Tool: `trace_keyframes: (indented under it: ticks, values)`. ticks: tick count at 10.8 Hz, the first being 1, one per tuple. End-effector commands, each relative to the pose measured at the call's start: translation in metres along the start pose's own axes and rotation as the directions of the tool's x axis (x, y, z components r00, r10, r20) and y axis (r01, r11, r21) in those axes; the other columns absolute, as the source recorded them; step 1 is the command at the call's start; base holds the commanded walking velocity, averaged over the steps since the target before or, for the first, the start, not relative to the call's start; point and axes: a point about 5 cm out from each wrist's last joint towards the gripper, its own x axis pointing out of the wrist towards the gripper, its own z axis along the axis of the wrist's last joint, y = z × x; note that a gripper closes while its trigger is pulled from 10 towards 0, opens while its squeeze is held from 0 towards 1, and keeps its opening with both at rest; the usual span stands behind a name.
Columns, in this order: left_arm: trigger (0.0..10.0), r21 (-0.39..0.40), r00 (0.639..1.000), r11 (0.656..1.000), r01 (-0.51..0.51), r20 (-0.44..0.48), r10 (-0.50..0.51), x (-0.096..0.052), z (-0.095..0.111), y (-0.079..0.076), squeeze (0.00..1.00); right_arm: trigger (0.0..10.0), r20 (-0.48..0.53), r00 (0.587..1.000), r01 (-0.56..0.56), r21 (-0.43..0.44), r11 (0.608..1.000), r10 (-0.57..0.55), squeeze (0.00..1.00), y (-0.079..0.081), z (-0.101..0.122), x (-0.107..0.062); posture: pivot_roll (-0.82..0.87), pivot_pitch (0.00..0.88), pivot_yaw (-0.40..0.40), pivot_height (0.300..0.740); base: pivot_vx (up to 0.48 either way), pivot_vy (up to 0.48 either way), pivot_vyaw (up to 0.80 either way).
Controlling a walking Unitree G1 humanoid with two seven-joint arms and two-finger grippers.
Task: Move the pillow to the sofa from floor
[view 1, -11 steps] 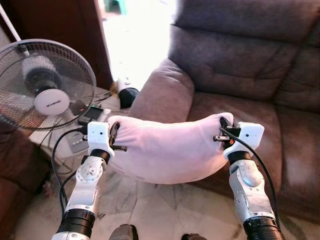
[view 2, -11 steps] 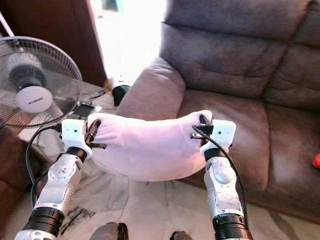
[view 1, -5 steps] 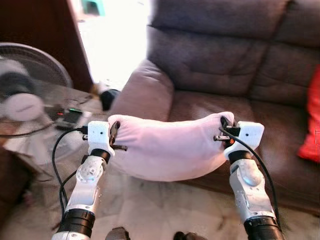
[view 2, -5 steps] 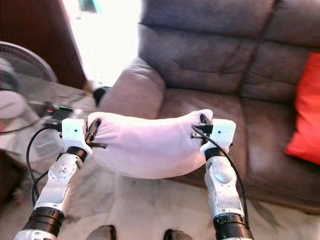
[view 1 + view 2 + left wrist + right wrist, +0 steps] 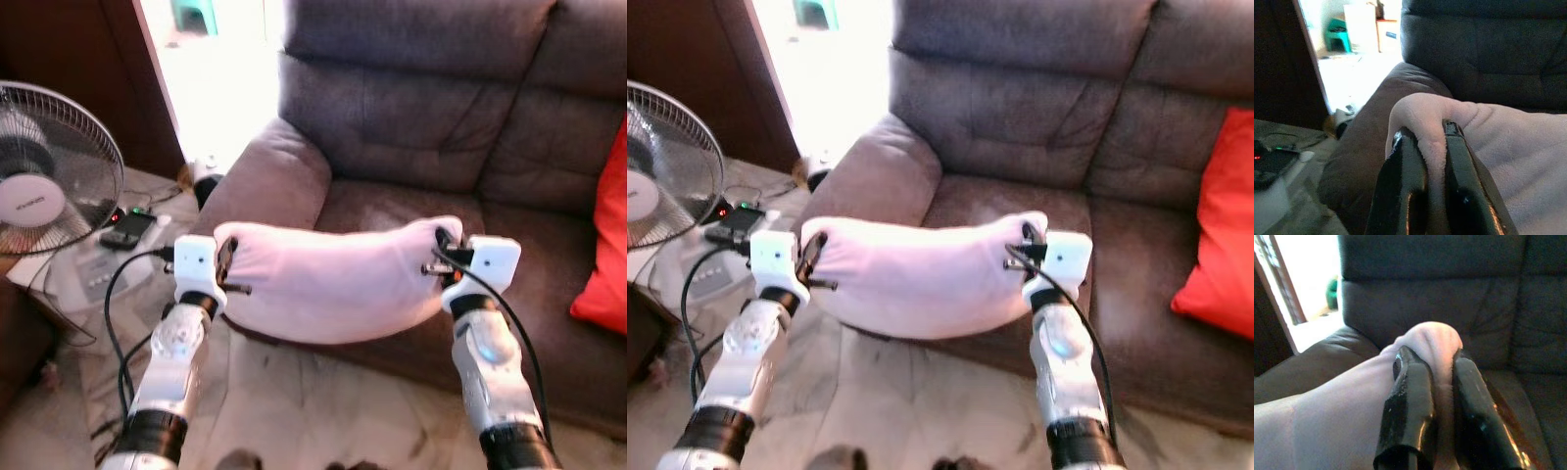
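Holding the pale pink pillow (image 5: 328,289) off the floor between our two arms, we stood facing the sofa (image 5: 441,127). Our left gripper (image 5: 1431,147) was pinched tight on one corner of it, a fold of fleece squeezed between the fingers (image 5: 1403,181). Our right gripper (image 5: 1441,369) was clamped on the opposite corner in the same way. The pillow sagged in the middle and hung in the air just in front of the seat cushion (image 5: 411,211), beside the sofa's rounded armrest (image 5: 274,171).

We judged the lifting part done: the pillow was clear of the floor and carried to the sofa. What was left was to reach forward over the seat, lower it onto the cushion and let go with both grippers.

The sofa was a dark brown, soft-looking fabric with a tall padded back, and the seat in front of us looked bare. A red cushion (image 5: 602,245) leaned at the far right end. The floor (image 5: 294,401) was pale marbled tile. On our left stood a fan (image 5: 49,186), with a phone or small device (image 5: 125,230) and cables on a low surface below it, and bright daylight came through a doorway (image 5: 216,69) beyond the armrest.
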Motion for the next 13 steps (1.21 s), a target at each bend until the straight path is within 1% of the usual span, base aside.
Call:
trace_keyframes:
  ticks: [1, 3, 5, 6, 7, 9, 10, 12, 13]
  values:
    - [10.0, 0.016, 0.997, 1.0, -0.009, 0.074, 0.008, 0.004, 0.016, 0.005, 0.0, 10.0, 0.091, 0.996, 0.0, 0.002, 1.0, 0.0, 0.0, 0.001, 0.019, 0.005, 0.06, 0.082, -0.025, 0.74, 0.0, 0.0, 0.0]
    - [10.0, 0.009, 0.995, 1.0, -0.018, 0.095, 0.017, 0.005, 0.021, 0.008, 0.0, 10.0, 0.102, 0.995, -0.003, -0.004, 1.0, 0.003, 0.0, 0.002, 0.023, 0.006, 0.06, 0.082, -0.026, 0.74, 0.0, 0.0, 0.0]
    - [10.0, 0.054, 0.984, 0.998, -0.018, 0.176, 0.008, 0.012, 0.044, 0.008, 0.0, 10.0, 0.17, 0.985, -0.004, 0.004, 1.0, 0.004, 0.0, 0.003, 0.042, 0.011, 0.06, 0.082, -0.026, 0.74, 0.0, 0.0, 0.0]
    - [10.0, 0.07, 0.97, 0.997, -0.014, 0.243, -0.003, 0.016, 0.063, 0.005, 0.0, 10.0, 0.225, 0.974, -0.007, 0.007, 1.0, 0.006, 0.0, 0.006, 0.059, 0.015, 0.06, 0.082, -0.026, 0.74, 0.0, 0.0, 0.0]
    - [10.0, 0.084, 0.957, 0.996, -0.012, 0.288, -0.013, 0.02, 0.076, 0.004, 0.0, 10.0, 0.266, 0.964, -0.01, -0.002, 1.0, 0.011, 0.0, 0.009, 0.071, 0.018, 0.06, 0.081, -0.026, 0.74, 0.0, 0.0, 0.0]
    - [10.0, 0.147, 0.954, 0.989, -0.005, 0.296, -0.039, 0.019, 0.077, 0.001, 0.0, 10.0, 0.286, 0.958, 0.002, -0.032, 0.999, 0.007, 0.0, 0.009, 0.075, 0.016, 0.06, 0.079, -0.025, 0.74, 0.0, 0.0, 0.0]
    - [10.0, 0.185, 0.957, 0.982, 0.026, 0.28, -0.078, 0.017, 0.074, -0.003, 0.0, 10.0, 0.313, 0.95, 0.011, -0.029, 1.0, -0.001, 0.0, 0.008, 0.081, 0.014, 0.06, 0.08, -0.022, 0.74, 0.0, 0.0, 0.0]
    - [10.0, 0.152, 0.96, 0.988, 0.022, 0.273, -0.063, 0.017, 0.073, -0.003, 0.0, 10.0, 0.297, 0.955, 0.009, -0.03, 1.0, 0.001, 0.0, 0.008, 0.08, 0.013, 0.06, 0.073, -0.021, 0.74, 0.0, 0.0, 0.0]
    - [10.0, 0.128, 0.962, 0.991, 0.024, 0.267, -0.058, 0.019, 0.073, -0.004, 0.0, 10.0, 0.269, 0.963, 0.007, -0.022, 1.0, -0.001, 0.0, 0.009, 0.075, 0.014, 0.06, 0.067, -0.021, 0.74, 0.0, 0.0, 0.0]
